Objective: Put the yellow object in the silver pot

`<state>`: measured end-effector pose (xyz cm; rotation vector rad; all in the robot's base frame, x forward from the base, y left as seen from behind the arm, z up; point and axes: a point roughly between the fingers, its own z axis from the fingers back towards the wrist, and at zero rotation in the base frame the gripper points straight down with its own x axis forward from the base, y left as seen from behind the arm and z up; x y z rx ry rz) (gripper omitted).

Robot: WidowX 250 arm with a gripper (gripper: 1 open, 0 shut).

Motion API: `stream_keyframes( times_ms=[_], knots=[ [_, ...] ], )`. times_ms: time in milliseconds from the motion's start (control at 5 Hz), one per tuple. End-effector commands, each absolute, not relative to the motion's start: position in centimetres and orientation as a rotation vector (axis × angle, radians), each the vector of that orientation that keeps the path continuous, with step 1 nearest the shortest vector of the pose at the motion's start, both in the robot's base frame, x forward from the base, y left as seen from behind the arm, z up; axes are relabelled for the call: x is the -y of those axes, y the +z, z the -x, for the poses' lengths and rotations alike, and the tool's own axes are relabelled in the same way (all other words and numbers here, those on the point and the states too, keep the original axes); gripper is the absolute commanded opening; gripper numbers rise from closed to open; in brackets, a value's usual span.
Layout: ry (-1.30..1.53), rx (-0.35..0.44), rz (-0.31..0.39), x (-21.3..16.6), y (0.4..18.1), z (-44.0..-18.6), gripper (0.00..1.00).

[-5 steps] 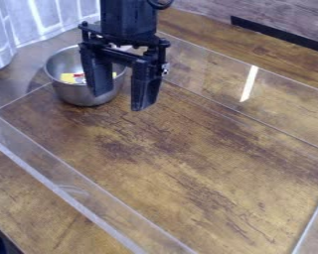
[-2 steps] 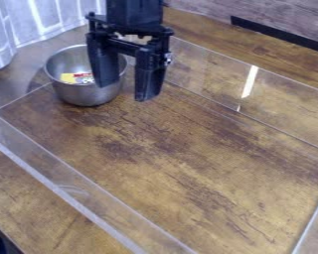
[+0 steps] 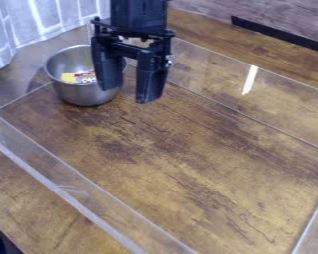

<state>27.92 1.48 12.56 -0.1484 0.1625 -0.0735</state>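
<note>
The silver pot (image 3: 72, 76) stands at the back left of the wooden table. Inside it lies the yellow object (image 3: 79, 77), small and flat with a red patch. My gripper (image 3: 128, 81) hangs just right of the pot, above the table, with its black fingers (image 3: 148, 82) spread wide. It is open and nothing sits between the fingers. The left finger partly hides the pot's right rim.
A clear plastic sheet with raised edges (image 3: 69, 189) covers the wooden table (image 3: 189, 159). A white curtain (image 3: 29, 25) hangs at the back left. A dark strip (image 3: 274, 35) runs along the far right edge.
The gripper has risen a little and shifted slightly right and back, away from the pot. The yellow object stays in the pot.
</note>
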Motion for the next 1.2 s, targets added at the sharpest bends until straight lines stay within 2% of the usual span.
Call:
stream_keyframes(
  times_ms=[0, 200, 400, 1000],
  knots=[
    [-0.047, -0.087, 0.143, -2.3, 15.6, -26.5, 1.0],
    [0.003, -0.109, 0.174, -2.5, 14.3, -26.0, 1.0],
    [0.051, -0.105, 0.164, -2.9, 13.2, -26.3, 1.0],
    [-0.01, -0.102, 0.134, 0.4, 13.0, -27.6, 1.0]
  ],
)
